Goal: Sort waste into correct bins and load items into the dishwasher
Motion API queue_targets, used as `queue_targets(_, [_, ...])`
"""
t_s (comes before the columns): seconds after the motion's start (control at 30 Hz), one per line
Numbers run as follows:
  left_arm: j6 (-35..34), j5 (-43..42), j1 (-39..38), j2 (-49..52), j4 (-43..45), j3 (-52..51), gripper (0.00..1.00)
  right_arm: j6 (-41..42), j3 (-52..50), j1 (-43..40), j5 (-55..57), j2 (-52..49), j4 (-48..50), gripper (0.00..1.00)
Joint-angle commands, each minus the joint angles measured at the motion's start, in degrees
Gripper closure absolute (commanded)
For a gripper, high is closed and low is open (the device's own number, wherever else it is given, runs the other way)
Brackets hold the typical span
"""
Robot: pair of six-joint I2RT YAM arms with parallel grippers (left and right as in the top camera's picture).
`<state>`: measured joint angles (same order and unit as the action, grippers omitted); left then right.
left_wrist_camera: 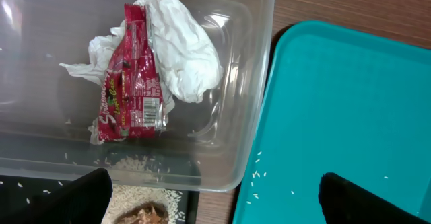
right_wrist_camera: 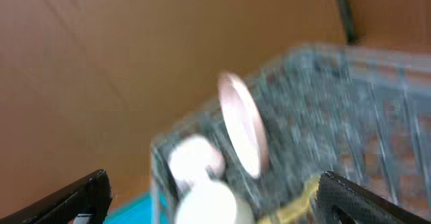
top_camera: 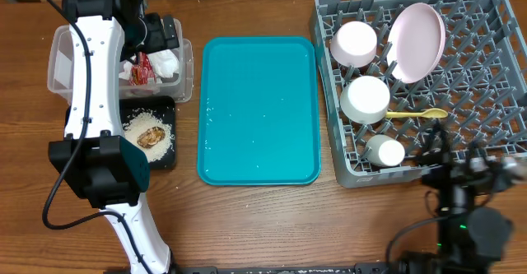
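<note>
- Overhead, far left: clear tub [top_camera: 59,68] holds red wrapper [top_camera: 140,68] and white paper [top_camera: 167,62], touching.
- Left gripper [left_wrist_camera: 214,198] above the tub — jaws spread wide, nothing between them.
- Black tray [top_camera: 165,160] just below the tub in frame: rice [top_camera: 136,122] plus brown lump [top_camera: 151,137].
- Teal tray [top_camera: 259,109] centre, a few stray grains.
- Dish rack [top_camera: 486,60] right: pink plate [top_camera: 417,39] on edge, two bowls [top_camera: 354,44], cup [top_camera: 385,152], yellow spoon [top_camera: 416,113] among pegs.
- Right gripper [right_wrist_camera: 215,194] at the rack's near edge — spread wide, empty.

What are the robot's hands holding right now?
Nothing. The left gripper is open over the clear tub; the right gripper is open near the grey rack.
</note>
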<state>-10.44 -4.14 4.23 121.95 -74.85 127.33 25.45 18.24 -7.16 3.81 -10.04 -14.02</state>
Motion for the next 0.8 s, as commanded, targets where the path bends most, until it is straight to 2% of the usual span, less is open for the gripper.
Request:
queue_targets(0.0, [-0.52, -0.33, -0.13, -1.84, 0.11, 1.29, 0.00, 0.00, -9.68, -0.37, -2.19, 5.62, 4.76, 0.00])
queue_targets(0.27, [-0.52, -0.33, -0.13, -1.84, 0.11, 1.29, 0.00, 0.02, -17.84, -0.02, -2.01, 9.88, 9.99, 0.00])
queue_targets(0.77, [-0.52, -0.33, -0.13, -1.84, 0.11, 1.29, 0.00, 0.00, -17.79, 0.17, -2.43, 9.88, 9.46, 0.00])
